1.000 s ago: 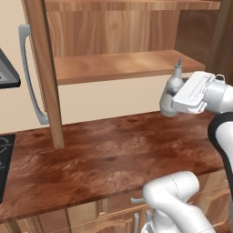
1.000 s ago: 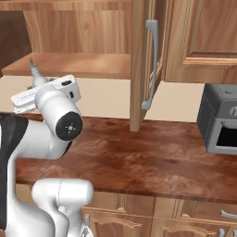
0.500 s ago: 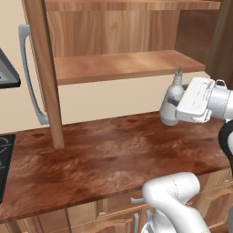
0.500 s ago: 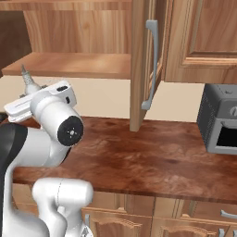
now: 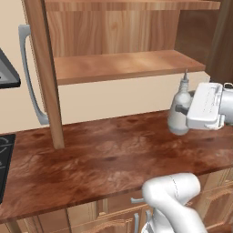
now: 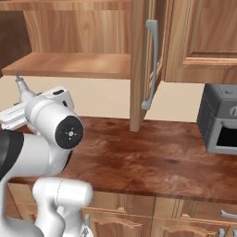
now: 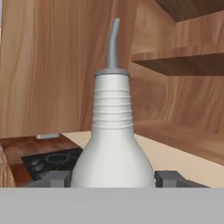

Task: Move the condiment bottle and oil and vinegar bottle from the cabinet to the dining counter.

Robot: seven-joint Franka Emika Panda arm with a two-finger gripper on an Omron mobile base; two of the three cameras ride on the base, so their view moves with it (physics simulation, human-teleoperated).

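Oil and vinegar bottle (image 7: 112, 144) sits upright between the jaws of the gripper (image 7: 112, 178), which close on its rounded lower body; in the hand view the two dark fingertips (image 7: 169, 178) show at either side of the pale body near the bottom centre of the frame, pressed against it, and the thin grey spout rises toward the top centre. In the left base view the same bottle (image 5: 179, 111) is at the right of the frame, held by the gripper (image 5: 181, 111) on the white hand, clear above the reddish-brown desk (image 5: 100, 159) and below and in front of the right end of the cabinet (image 5: 123, 63) shelf. In the right base view the bottle's spout and shoulder (image 6: 23, 92) show at the left edge, behind the round white wrist, with the gripper's fingers hidden there. The cabinet stands open, its inner shelf bare where it shows, its door (image 6: 146, 65) with the long grey bar handle hanging at the upper middle of the right base view. A dark appliance (image 6: 220, 120) stands on the desk at the right edge of that view, and a black stovetop (image 5: 3, 164) edges the left of the left base view.
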